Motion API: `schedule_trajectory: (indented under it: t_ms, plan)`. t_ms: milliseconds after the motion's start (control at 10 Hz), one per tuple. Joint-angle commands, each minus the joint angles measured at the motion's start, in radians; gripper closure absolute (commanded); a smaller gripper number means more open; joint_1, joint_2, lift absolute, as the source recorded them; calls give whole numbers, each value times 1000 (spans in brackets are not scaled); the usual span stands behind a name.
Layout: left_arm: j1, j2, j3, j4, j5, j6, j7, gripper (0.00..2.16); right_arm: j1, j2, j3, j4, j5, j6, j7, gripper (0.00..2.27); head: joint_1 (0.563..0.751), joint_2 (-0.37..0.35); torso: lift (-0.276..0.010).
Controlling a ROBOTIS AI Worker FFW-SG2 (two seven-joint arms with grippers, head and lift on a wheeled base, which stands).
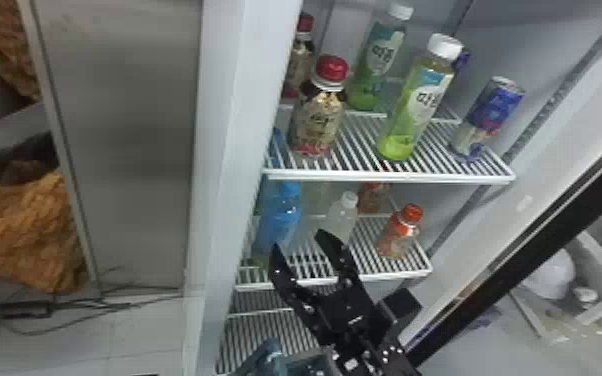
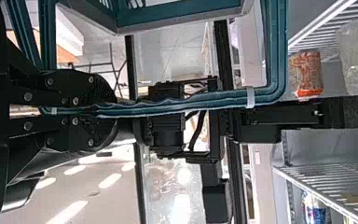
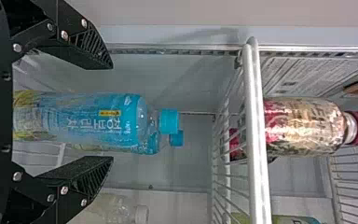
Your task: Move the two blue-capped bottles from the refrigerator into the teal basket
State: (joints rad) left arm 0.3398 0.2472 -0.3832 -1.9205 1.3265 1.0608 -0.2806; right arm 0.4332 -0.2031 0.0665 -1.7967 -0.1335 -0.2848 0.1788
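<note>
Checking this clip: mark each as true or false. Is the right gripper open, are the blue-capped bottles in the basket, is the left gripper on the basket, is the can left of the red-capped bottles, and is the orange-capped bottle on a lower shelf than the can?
1. The right gripper is open. True.
2. Both blue-capped bottles are in the basket. False: both bottles are in the refrigerator.
3. The left gripper is shut on the handle of the teal basket. True.
4. The can is left of the red-capped bottles. False: the can is to their right.
5. The orange-capped bottle is on a lower shelf than the can. True.
</note>
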Motion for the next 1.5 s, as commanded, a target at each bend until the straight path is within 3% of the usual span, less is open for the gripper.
schedule_trajectory:
  t_ms: [0,1000,1100,1200,1400]
  plan:
    - [1,-2,1,0,2,-3,0,1095,-43,-1,13,43,0,0,-4,352,695,-350,-154]
    - [1,-3,0,0,6,-20,-3,1095,-249,-12,88,230,-28,-29,-53,358,695,-350,-154]
    - [1,-3,0,0,6,-23,-3,1095,-259,-12,92,235,-29,-29,-58,391,695,-350,-154]
    - [1,-3,1,0,6,-25,-3,1095,-257,-12,92,230,-28,-29,-58,605,695,-350,-154]
    - [4,-3,1,0,8,-28,-3,1095,-227,-12,88,195,-31,-29,-56,636,695,-350,-154]
